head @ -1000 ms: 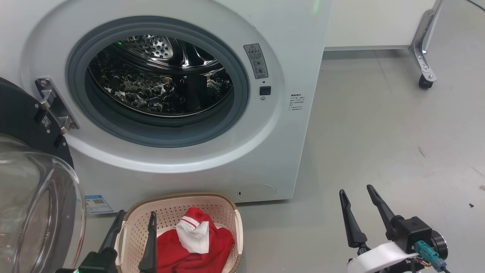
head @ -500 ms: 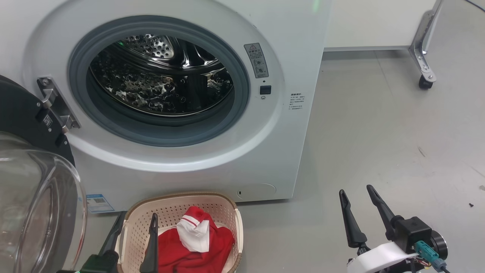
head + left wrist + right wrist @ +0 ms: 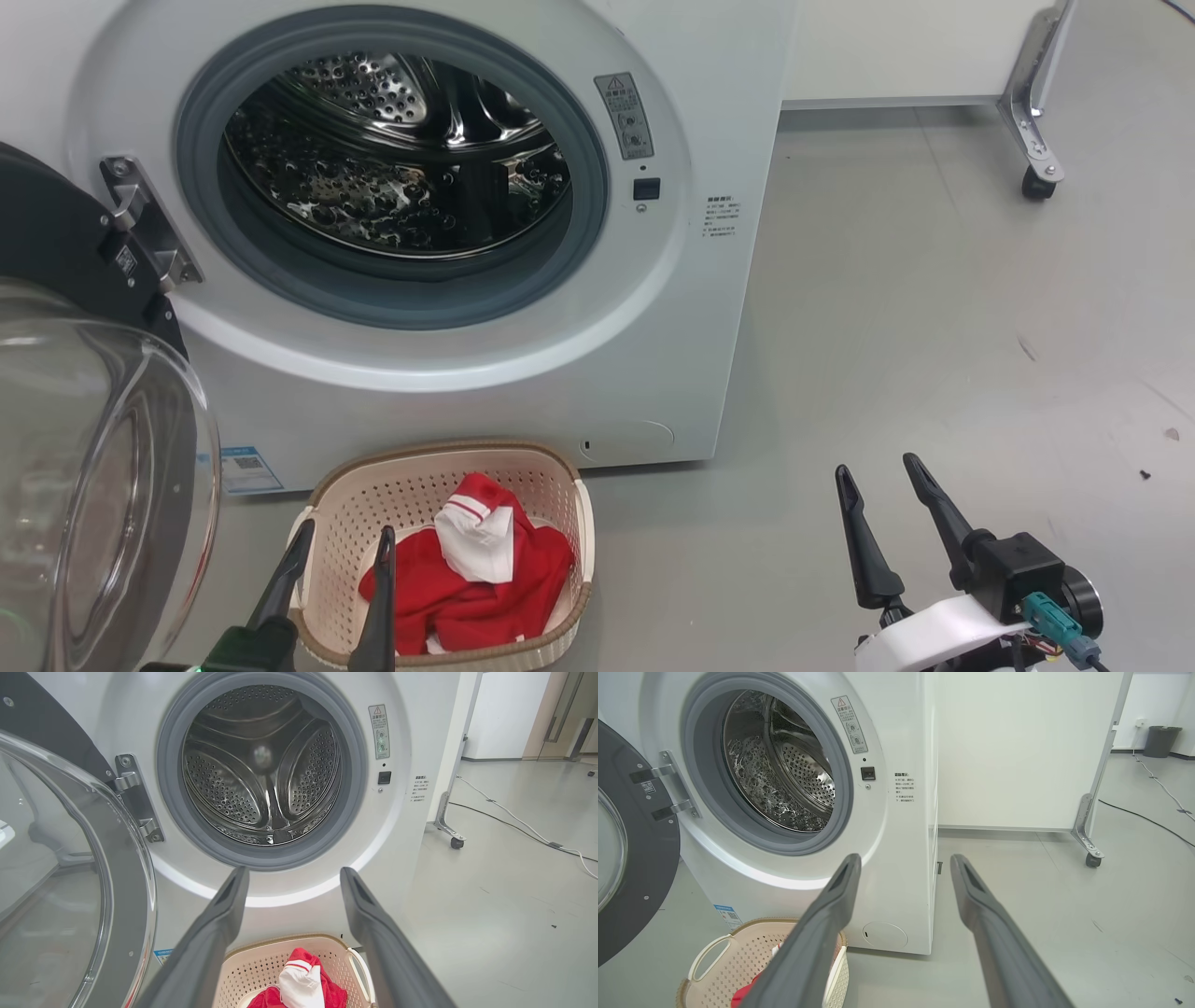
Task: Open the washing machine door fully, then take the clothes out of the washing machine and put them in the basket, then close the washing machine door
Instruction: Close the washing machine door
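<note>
Low in the frame's centre, the basket (image 3: 411,497), cream perforated plastic with a brown woven-look rim, sits on the grey floor (image 3: 934,327) just before the washing machine (image 3: 719,308), likely parked there so garments need only a short drop; the clothes (image 3: 485,583), soft red fabric with a white part, lie crumpled inside. Across its left rim rises the left pincer (image 3: 345,537), released and empty; the right pincer (image 3: 877,467) at lower right is spread, holding nothing. The perforated steel drum (image 3: 392,159) looks empty. At far left the washing machine door (image 3: 93,467), glossy black rim around bulging glass, stands swung wide; closing it seems what remains.
</note>
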